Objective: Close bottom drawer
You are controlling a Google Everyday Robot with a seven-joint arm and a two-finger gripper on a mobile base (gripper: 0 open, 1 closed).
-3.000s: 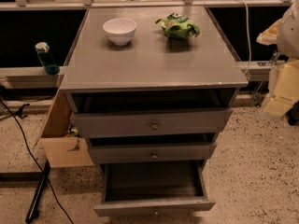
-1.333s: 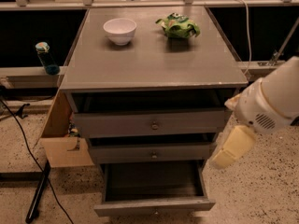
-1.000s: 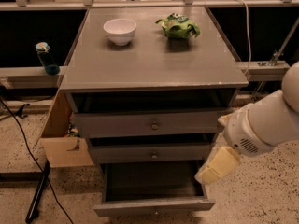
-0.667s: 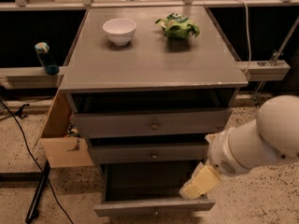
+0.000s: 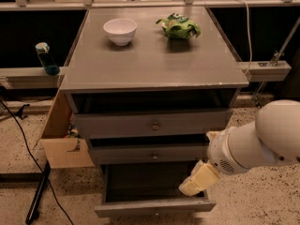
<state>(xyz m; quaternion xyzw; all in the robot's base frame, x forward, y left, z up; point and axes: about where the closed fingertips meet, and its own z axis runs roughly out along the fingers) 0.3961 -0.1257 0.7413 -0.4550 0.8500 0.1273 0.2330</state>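
Grey wooden cabinet (image 5: 150, 64) w/ three drawers, seen from the front & slightly above. The robot's white arm (image 5: 258, 142) reaches in from the R edge, ending in a cream-coloured gripper (image 5: 198, 180) held low & tilted down to the L. The claw is wide apart; it grips nothing that can be seen. Directly below & to the L of the gripper is the bottom drawer (image 5: 154, 206), pulled well out, its dark tray open to view. The gripper hangs over the drawer's R front corner, just above the slim front panel; can't tell if it touches. Just above-L of the gripper is the middle drawer (image 5: 150, 154), out a little; higher still is the top drawer (image 5: 152, 124), also slightly out. Far above, on the cabinet top: a white bowl (image 5: 120, 30) up & L, a green crumpled bag (image 5: 178, 26) nearly straight up. Well to the L of the gripper, a cardboard box (image 5: 63, 146) sits against the cabinet's side; above that, a blue bottle (image 5: 47, 58) stands on a ledge. Speckled floor (image 5: 262, 200) lies under the gripper.
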